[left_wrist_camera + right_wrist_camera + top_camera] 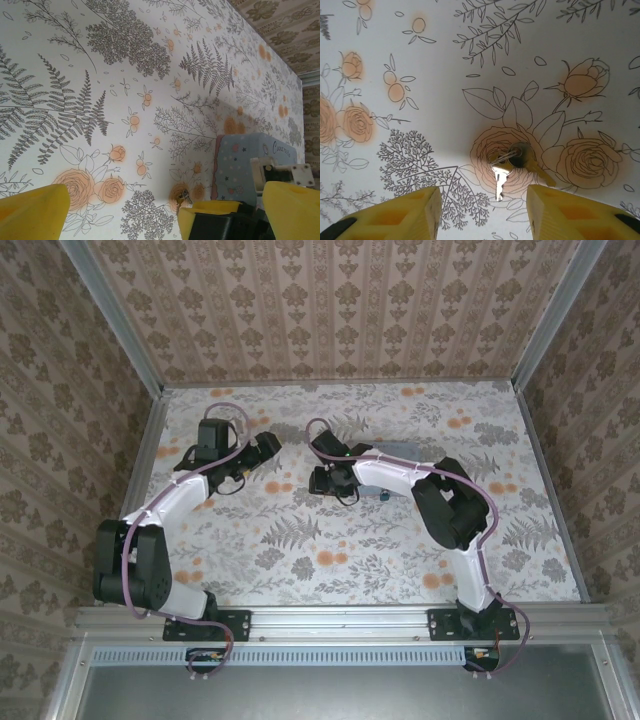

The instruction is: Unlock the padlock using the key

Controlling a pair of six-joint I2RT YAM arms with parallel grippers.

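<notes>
Spread right claw [482,200] straddles the key [540,173] lying just ahead, ready to pinch it; left claw [162,215] spread wide, waiting.

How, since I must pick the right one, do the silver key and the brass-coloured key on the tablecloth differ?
Colour: the silver key is bright and shiny, while the brass-coloured key is a dull yellow-brown.
Pose: in the right wrist view the silver key points straight down, while the brass-coloured key angles to the lower right.
Shared: both are small, lie flat on the tablecloth, and their heads meet at one spot on a drawn rose.
</notes>
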